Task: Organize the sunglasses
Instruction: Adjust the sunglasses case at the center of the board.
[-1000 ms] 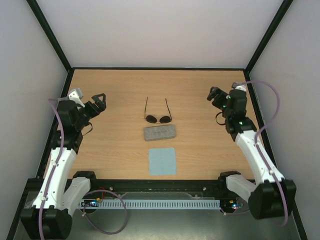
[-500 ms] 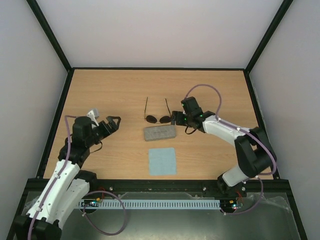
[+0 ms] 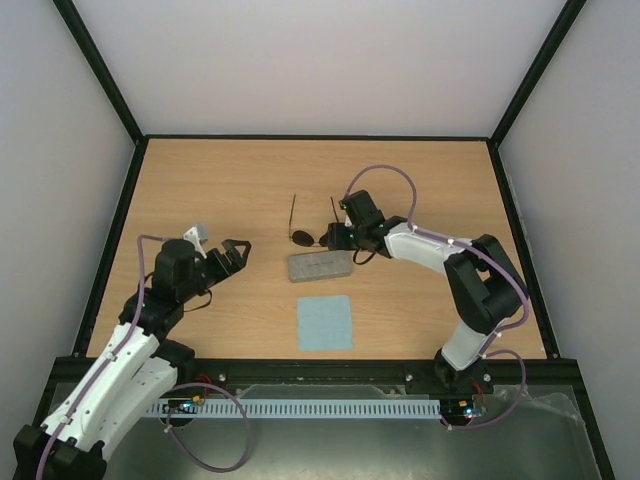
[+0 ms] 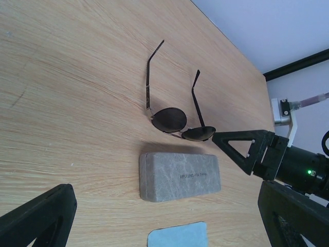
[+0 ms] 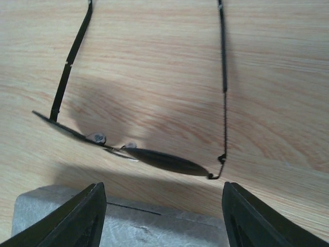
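1. Two arms reach over the wooden table point(image 3: 220, 180). At the left, the left gripper point(image 3: 232, 253) hangs low over bare wood, well apart from the things at the middle and pointed toward them.
2. Its fingers point(image 4: 38, 218) stand wide apart and empty. In the left wrist view we see them at the two lower corners.
3. At the middle of the table lie the sunglasses point(image 3: 303, 238). The round dark lenses face the near edge, and both thin temples are unfolded and run toward the far edge.
4. The grey case point(image 3: 320, 266) lies flat and closed just on the near side of the lenses. Its long side runs along the front of the sunglasses, and the left wrist view shows a narrow strip of wood between the two.
5. The light blue cloth point(image 3: 325, 322) lies flat nearer still, apart from the case.
6. From the right, the right gripper point(image 3: 336, 236) sits low at the lens nearer its own arm and covers that lens in the top view. In the left wrist view we see one finger point(image 4: 237, 146) with its tip just beside that lens.
7. In the right wrist view its fingers point(image 5: 72, 216) are apart, one at each lower corner. The lenses lie across the gap just beyond them, and the case edge lies below. We cannot tell whether either finger touches the frame.
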`<state>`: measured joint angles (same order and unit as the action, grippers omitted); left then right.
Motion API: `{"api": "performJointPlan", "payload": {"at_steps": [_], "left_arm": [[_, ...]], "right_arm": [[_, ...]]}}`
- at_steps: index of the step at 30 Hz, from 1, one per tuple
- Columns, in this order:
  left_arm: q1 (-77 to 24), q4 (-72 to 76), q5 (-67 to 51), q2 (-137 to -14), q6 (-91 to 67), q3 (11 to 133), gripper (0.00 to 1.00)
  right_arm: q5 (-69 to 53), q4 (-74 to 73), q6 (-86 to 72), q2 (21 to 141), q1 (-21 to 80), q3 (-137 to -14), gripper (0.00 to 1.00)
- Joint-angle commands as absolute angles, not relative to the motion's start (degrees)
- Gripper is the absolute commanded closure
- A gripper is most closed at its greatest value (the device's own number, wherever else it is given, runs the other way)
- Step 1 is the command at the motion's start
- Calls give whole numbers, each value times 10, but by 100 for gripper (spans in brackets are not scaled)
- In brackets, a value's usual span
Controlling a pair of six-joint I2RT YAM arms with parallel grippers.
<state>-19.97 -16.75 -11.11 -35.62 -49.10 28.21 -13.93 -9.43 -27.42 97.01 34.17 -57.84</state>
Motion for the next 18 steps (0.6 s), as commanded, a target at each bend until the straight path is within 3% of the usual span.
{"api": "performJointPlan", "payload": {"at_steps": [1,18], "left_arm": [[-209,-173,-95,-358,-500,280,0],[-250,-122,-79,-395,-515,245,1]], "right_arm": [[-146,-79,-262,975,358,-570,37],[-145,-57,-249,951,403,-487,39]]}}
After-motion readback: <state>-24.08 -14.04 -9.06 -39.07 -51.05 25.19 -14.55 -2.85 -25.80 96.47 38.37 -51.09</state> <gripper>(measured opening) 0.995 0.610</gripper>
